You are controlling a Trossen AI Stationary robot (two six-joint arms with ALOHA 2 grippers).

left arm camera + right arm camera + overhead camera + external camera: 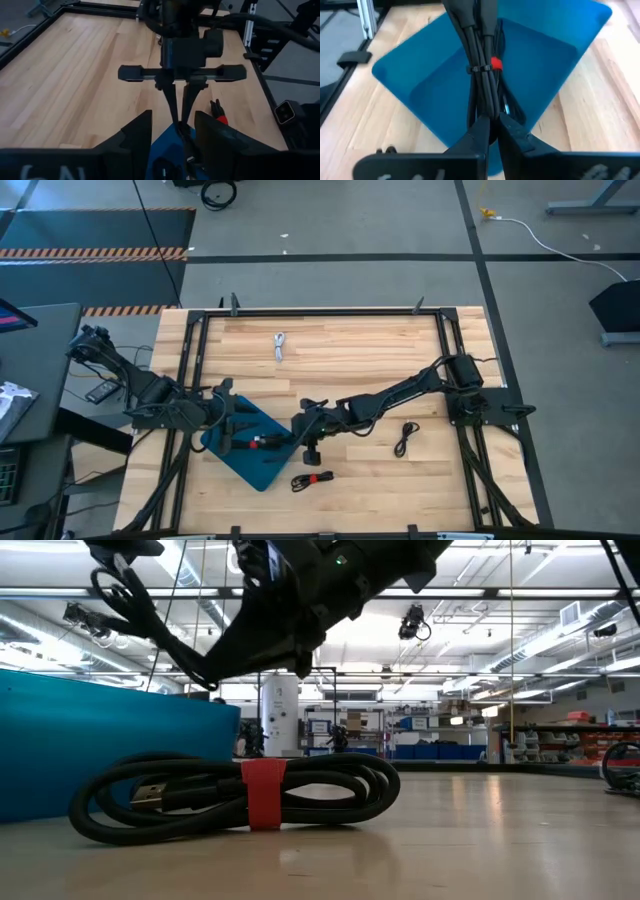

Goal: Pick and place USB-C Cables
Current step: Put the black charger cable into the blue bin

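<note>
A: Right wrist view puts our right gripper [492, 131] over the blue bin [420, 95], fingers nearly together with a black cable bundle [482, 75] pinched between them, hanging ahead of the tips into the bin.

B: So we're at the release step, I'd judge. And our left gripper [228, 423]?

A: Parked at the bin's far rim from the right gripper, fingers apart, nothing held.

B: Next we'd need the fingers spread so the bundle drops clear, then a lift. What's left?

A: Red-banded cable [311, 479] just beside the right gripper, black cable [404, 438] off beside its arm, white cable [279, 346] well away.
</note>
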